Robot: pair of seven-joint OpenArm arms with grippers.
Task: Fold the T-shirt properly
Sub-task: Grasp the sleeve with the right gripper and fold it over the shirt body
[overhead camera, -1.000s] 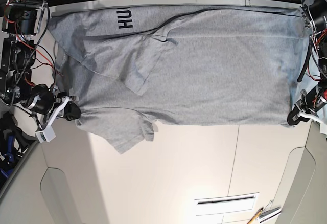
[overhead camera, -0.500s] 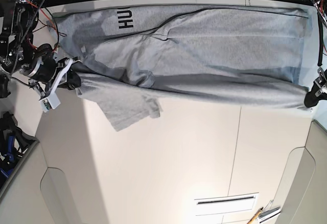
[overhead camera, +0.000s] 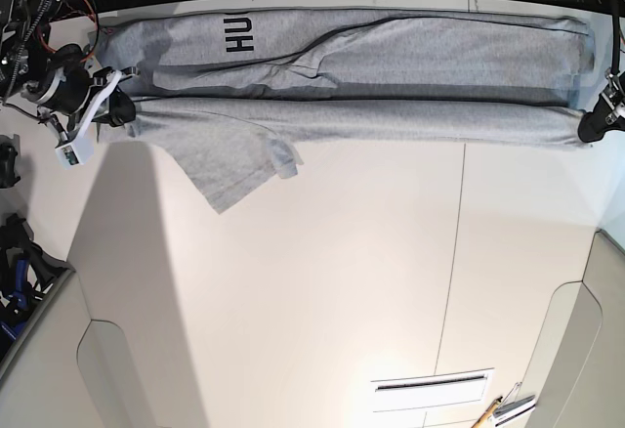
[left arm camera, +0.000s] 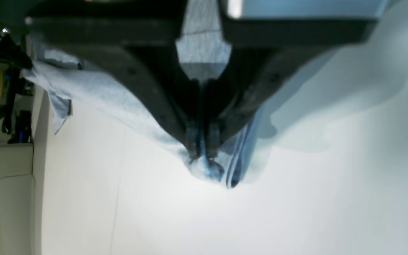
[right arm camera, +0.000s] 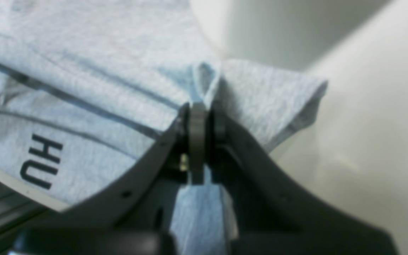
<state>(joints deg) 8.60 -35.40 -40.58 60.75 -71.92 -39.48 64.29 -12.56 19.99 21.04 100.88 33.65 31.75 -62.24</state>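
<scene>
The light grey T-shirt point(overhead camera: 439, 52) lies stretched along the far edge of the white table point(overhead camera: 322, 281), with black letters "HU" point(overhead camera: 239, 34) near its left end. Its near edge is raised into a long fold point(overhead camera: 391, 120) held at both ends. At the base view's left, my right gripper point(overhead camera: 119, 110) is shut on the fabric, and the right wrist view shows its jaws point(right arm camera: 198, 113) pinching a tuck of cloth point(right arm camera: 83, 71). At the right, my left gripper point(overhead camera: 589, 127) is shut on the hem corner point(left arm camera: 211, 170). A sleeve point(overhead camera: 229, 164) droops onto the table.
Pens or small tools point(overhead camera: 503, 408) and a white slotted label point(overhead camera: 430, 386) lie near the table's front right. Cables and dark gear point(overhead camera: 20, 272) sit off the table's left side. A seam point(overhead camera: 451, 252) runs across the tabletop.
Both grippers have carried the shirt's near edge toward the far side of the table. The spread shirt has narrowed into a long band, and the sleeve has followed.
</scene>
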